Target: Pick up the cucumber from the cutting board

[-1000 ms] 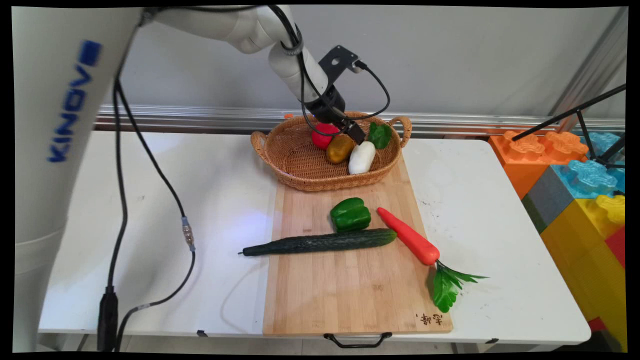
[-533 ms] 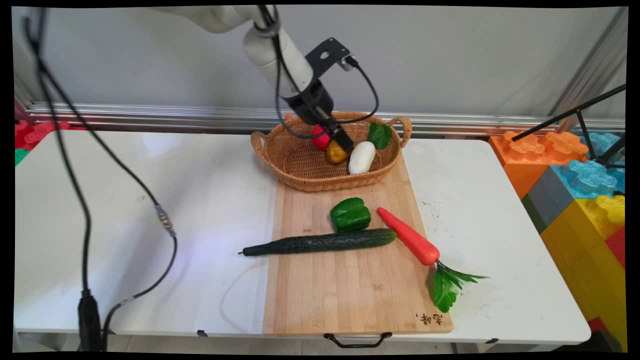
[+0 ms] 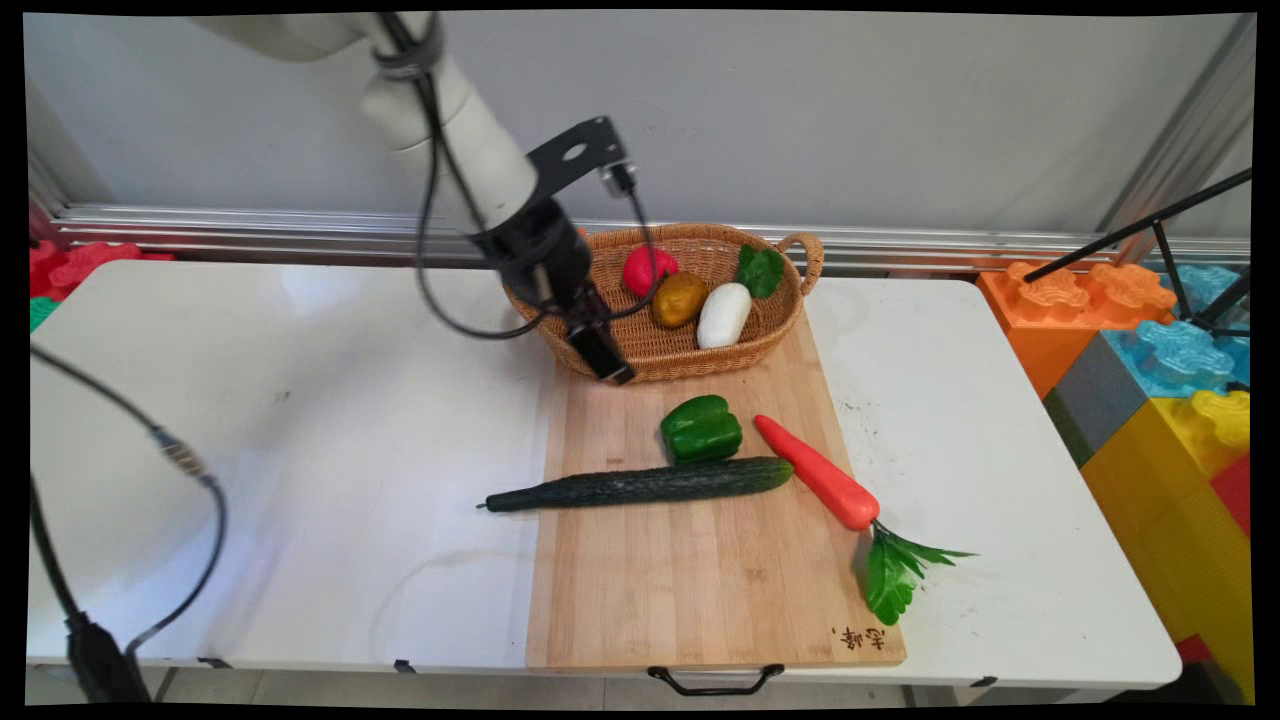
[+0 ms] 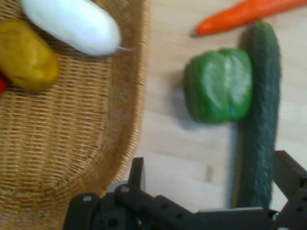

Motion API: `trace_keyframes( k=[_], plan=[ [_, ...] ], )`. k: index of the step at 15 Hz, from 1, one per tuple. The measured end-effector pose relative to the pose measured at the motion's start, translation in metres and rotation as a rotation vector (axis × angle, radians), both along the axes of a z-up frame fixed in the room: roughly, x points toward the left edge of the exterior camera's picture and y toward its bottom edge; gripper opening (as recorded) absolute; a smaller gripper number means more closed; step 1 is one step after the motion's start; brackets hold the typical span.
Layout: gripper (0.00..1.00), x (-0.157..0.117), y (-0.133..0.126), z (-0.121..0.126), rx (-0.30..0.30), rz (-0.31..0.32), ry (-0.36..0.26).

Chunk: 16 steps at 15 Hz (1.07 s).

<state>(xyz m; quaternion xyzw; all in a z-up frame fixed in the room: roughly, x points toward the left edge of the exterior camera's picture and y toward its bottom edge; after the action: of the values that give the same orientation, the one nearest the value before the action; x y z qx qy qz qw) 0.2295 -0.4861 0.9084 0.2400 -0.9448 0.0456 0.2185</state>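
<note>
My gripper (image 3: 605,360) hangs open and empty over the near left rim of a wicker basket (image 3: 640,352), at the far end of a wooden cutting board (image 3: 700,580). In the basket lie a red pepper (image 3: 648,268), a brown potato (image 3: 680,298), a white radish (image 3: 724,314) and a green leaf (image 3: 760,270). A green pepper (image 3: 701,428), a cucumber (image 3: 650,484) and a carrot (image 3: 818,485) lie on the board. In the hand view the gripper (image 4: 210,163) straddles bare board and the cucumber's end beside the basket (image 4: 72,143), with the green pepper (image 4: 219,85) ahead.
Black cables hang from the arm over the table's left side (image 3: 180,460). Big coloured building blocks (image 3: 1150,360) stand off the table's right edge, with a black tripod leg (image 3: 1140,225) above them. A metal rail (image 3: 300,225) runs along the wall behind.
The gripper has left the vegetables inside the basket and swung left and toward the near side, to the basket's near left rim. Nothing came with it; the vegetables lie as before.
</note>
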Motion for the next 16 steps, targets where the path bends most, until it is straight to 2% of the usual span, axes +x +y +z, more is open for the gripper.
trace_keyframes(
  k=[4, 7, 12, 16],
  plan=[
    [1.00, 0.022, 0.024, -0.012, -0.022, -0.117, 0.022],
    [1.00, 0.035, 0.033, -0.032, -0.040, -0.173, 0.045],
    [1.00, 0.046, 0.049, -0.068, -0.020, -0.209, 0.091],
    [1.00, 0.046, 0.057, -0.094, -0.017, -0.217, 0.101]
  ],
)
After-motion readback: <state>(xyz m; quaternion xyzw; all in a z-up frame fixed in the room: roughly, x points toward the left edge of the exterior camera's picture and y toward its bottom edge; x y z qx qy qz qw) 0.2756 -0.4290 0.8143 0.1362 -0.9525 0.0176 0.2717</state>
